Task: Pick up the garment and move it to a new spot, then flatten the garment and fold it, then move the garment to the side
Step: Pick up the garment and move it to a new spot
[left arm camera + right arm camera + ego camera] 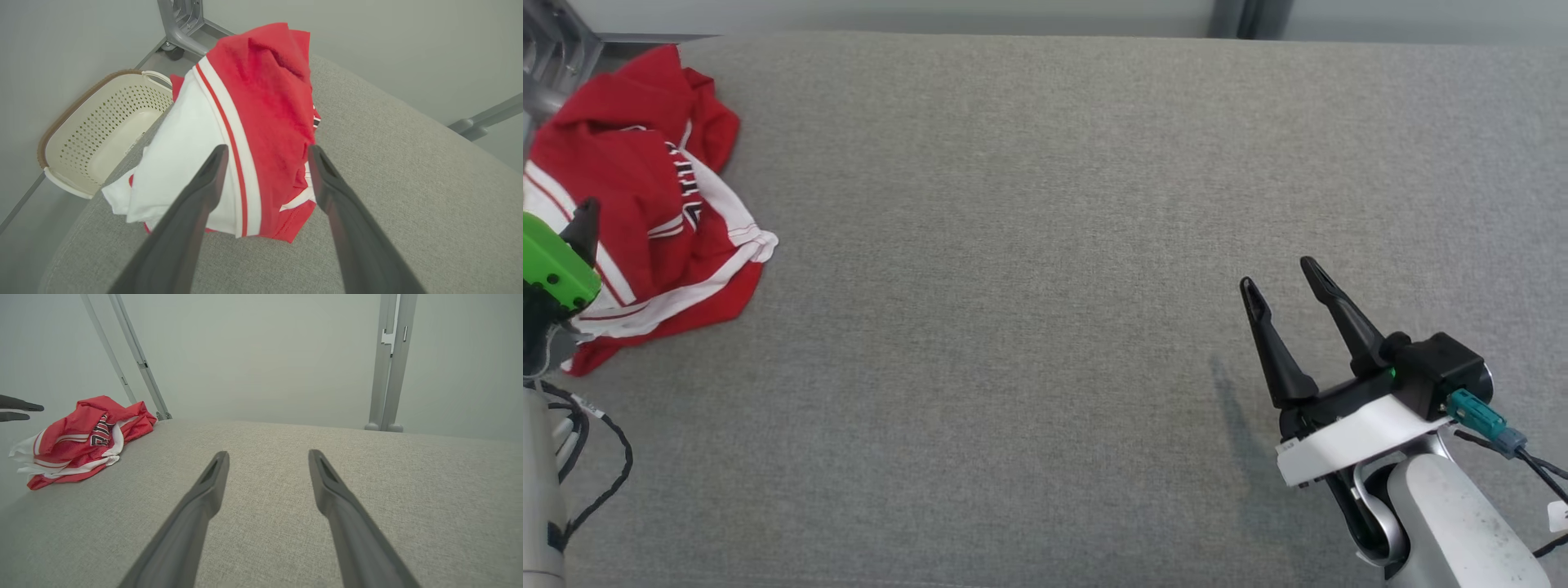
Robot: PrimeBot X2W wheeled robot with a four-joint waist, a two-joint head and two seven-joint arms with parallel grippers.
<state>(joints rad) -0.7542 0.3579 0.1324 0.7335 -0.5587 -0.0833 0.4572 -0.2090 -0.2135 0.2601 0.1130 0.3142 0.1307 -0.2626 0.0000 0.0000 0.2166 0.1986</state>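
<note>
One red garment (621, 163) shows folded, unreadable lettering.

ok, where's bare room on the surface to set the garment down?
Free: the whole middle of the grey fabric surface, from the red-and-white garment across to the right hand, plus the far right strip beyond that hand. Crowded: the far left corner, where the crumpled garment lies with the open left hand at it.

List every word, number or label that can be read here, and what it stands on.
Nothing reads in full.
Garment: dark letters edged white, creased and cut by folds; unreadable.
Basket: small sticker inside, too small to read.
</note>
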